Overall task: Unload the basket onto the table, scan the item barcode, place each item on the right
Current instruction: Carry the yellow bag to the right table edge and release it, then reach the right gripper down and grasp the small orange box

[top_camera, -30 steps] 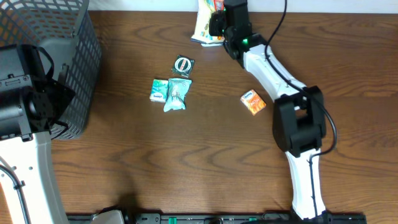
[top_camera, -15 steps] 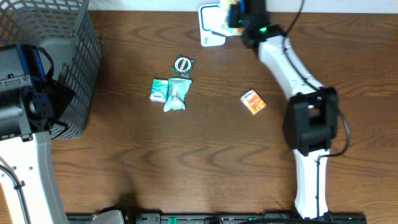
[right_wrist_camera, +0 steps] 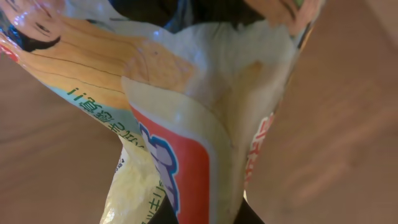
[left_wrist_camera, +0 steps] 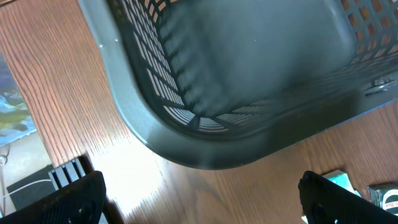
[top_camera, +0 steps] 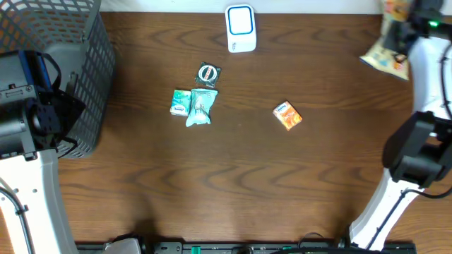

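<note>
Wooden table, snack bag swung off the scanner.
At nine o'clock the left gripper gapes empty by the basket. The scanner at twelve stands uncovered. The right gripper, clenched on the snack bag, has carried it to two o'clock, so the pass looks done. Only its wrist view shows the print, no barcode.

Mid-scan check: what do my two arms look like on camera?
Both are white tubular links joined by bulky black joint housings. The right arm shows a small green light near its wrist. The left arm has a grey-and-black housing with a blue accent and a thin black cable alongside. The left fingers are plain black.
</note>
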Controlling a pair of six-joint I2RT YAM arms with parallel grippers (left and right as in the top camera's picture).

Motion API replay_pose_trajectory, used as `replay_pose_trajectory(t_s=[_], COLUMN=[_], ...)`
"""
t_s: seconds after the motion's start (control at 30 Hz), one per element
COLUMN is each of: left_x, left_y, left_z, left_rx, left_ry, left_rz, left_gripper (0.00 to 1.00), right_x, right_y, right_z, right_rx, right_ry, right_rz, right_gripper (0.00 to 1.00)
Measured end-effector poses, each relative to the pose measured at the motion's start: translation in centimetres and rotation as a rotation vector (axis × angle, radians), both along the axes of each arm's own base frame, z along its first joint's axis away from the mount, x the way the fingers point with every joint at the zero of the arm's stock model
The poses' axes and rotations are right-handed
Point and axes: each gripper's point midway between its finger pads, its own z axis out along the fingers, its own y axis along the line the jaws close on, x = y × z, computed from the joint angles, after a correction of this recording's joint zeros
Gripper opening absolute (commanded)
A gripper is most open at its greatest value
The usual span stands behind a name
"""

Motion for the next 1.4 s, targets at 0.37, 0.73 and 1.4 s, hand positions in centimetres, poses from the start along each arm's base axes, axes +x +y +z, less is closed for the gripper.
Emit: replay_pose_trajectory(t_s=[0.37,0.73,1.4], left_x=[0.0,0.0,0.0], left_y=[0.0,0.0,0.0], left_z=[0.0,0.0,0.0], left_rx=[0.0,0.0,0.0], left_ry=[0.0,0.0,-0.001], left_rz=[0.0,0.0,0.0], left_gripper=[0.98,0.98,0.98], right_x=[-6.1,-4.5,-13.3], right_y=[-7.4,9.0,28.1], right_z=[-2.0,-1.8,-11.3], right_rx=[0.095,0.738,0.422], right_ry=[0.092,0.068,0.662], right_rz=[-0.172,0.215,0.789], right_gripper=[0.73,0.65,0.74])
